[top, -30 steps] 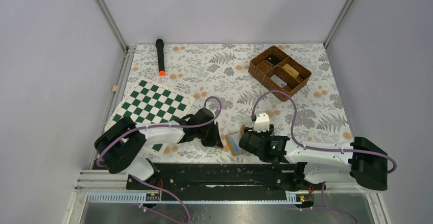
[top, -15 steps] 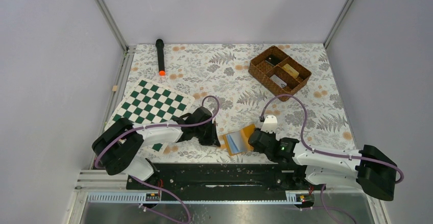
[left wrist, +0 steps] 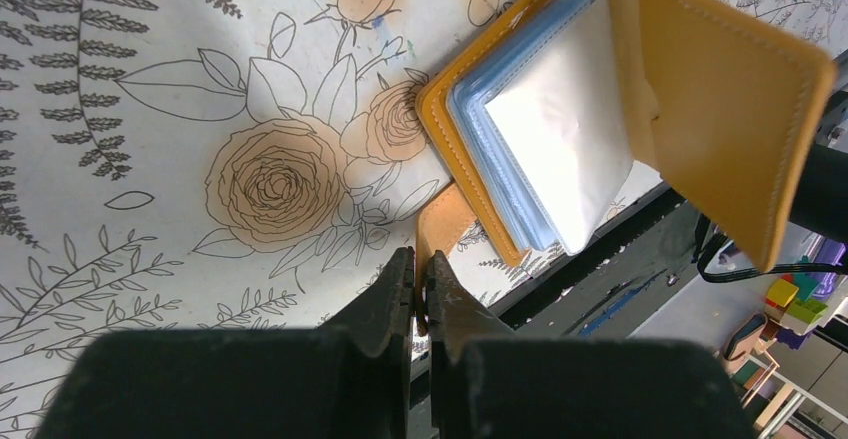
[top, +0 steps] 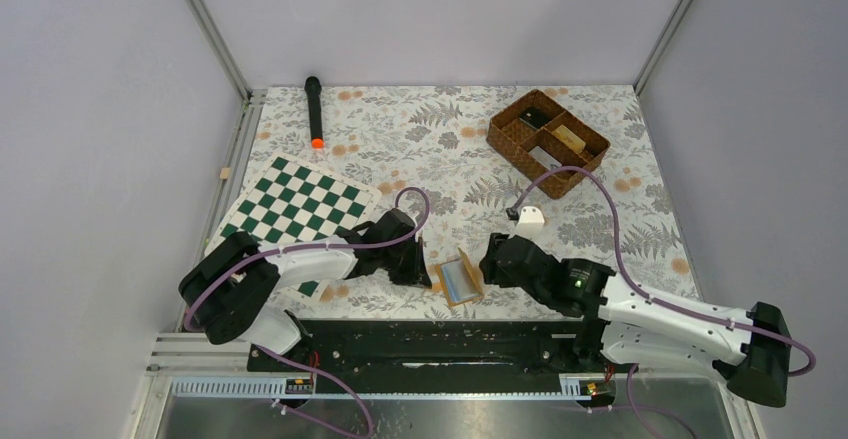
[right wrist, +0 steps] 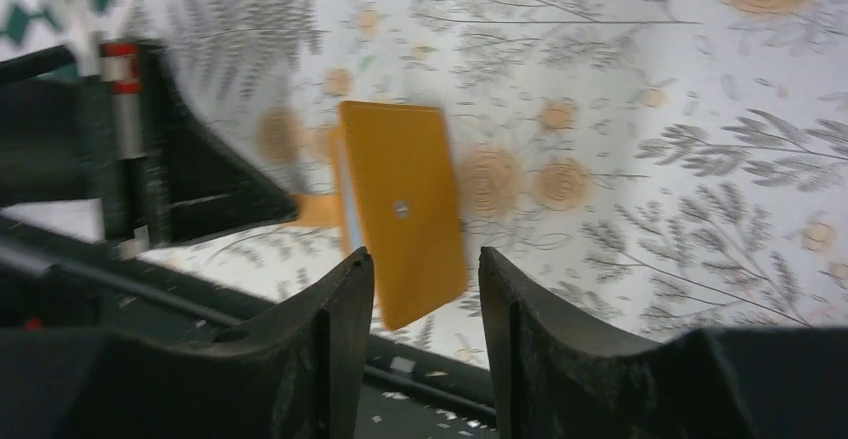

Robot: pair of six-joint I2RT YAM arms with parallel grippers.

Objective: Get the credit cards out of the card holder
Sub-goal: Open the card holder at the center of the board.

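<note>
Low at the near edge of the bench (top: pixel 640 209), both arms close in on the card holder (top: pixel 460 279). It stands half open like a book. 1 half lies flat on the flowered cloth, and the other half, the flap (left wrist: pixel 720 109), tilts up and over it.

The left gripper (left wrist: pixel 420 264) has its fingers pressed together, pinching the small orange tab (left wrist: pixel 442 224) that sticks out from the holder's left edge.

The right gripper (right wrist: pixel 422 259) is about half open on the holder's other side. In its wrist view the back of the flap, with its metal stud, shows between the 2 fingers. That view is blurred, so contact cannot be told.

The cards (left wrist: pixel 560 149) sit inside the holder, stacked in the flat half. They show a pale glossy face with light blue edges beneath it.

Further out there is a green-and-white checkerboard (top: pixel 300 204) to the left, a black flashlight (top: pixel 314 109) with an orange tip at the back, and a brown wicker basket (top: pixel 548 142) at the back right.
</note>
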